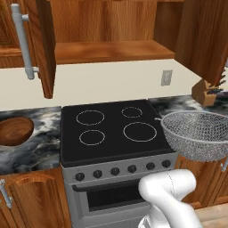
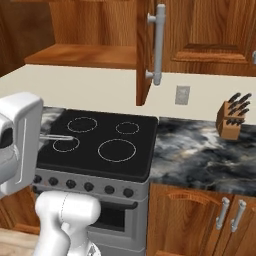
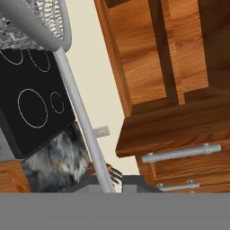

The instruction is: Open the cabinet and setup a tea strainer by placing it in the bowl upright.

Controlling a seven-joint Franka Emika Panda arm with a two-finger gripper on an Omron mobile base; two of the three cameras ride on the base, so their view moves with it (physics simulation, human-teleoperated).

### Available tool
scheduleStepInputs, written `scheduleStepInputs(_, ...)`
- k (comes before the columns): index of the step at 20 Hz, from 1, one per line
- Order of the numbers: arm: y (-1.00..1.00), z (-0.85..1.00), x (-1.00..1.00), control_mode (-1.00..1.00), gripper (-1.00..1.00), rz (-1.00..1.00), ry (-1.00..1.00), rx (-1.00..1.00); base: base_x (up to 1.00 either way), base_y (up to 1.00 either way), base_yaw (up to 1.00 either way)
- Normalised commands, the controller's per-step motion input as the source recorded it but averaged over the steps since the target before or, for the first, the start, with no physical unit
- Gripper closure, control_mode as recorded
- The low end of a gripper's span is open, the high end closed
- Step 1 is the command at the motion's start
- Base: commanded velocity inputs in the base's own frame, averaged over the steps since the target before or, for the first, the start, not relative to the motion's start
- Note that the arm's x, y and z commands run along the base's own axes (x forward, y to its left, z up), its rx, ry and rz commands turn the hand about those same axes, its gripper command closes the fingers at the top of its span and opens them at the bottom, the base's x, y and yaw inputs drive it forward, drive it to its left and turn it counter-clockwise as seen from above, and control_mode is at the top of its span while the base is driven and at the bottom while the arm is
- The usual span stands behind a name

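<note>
Above the right edge of the stove (image 1: 116, 129), the tea strainer (image 1: 196, 133) hangs in the air, its thin handle pinched low between the gripper (image 3: 108, 183) fingers. The bowl (image 1: 14, 130) sits on the counter left of the stove, well apart, so the long carry could let the handle pivot and tip the basket. The cabinet (image 1: 107, 31) stands open; the hand is rolled sideways.

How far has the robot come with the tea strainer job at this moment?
Done: the cabinet doors stand open, and the tea strainer is off the shelf. In hand: the pincer grips the strainer's handle, and the mesh basket hangs in the air to the right of the stove. Left: carrying it to the bowl on the left counter and setting it inside upright.
</note>
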Motion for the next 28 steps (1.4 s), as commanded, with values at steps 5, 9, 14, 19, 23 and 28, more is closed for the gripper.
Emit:
scheduleStepInputs(5,0.0,0.0,0.0,1.0,1.0,0.0,0.0,0.0,-0.4,0.4,0.0)
scheduleStepInputs(9,0.0,0.0,0.0,1.0,1.0,0.0,0.0,0.0,-0.35,0.63,0.0)
scheduleStepInputs(14,0.0,0.0,0.0,1.0,1.0,0.0,0.0,0.0,-0.29,0.72,0.0)
scheduleStepInputs(19,0.0,0.0,0.0,1.0,1.0,0.0,0.0,0.0,-0.22,0.74,0.0)
scheduleStepInputs(23,0.0,0.0,0.0,1.0,1.0,0.0,0.0,0.0,-0.16,0.78,0.0)
scheduleStepInputs(28,0.0,0.0,0.0,1.0,1.0,0.0,0.0,0.0,-0.05,0.77,-0.02)
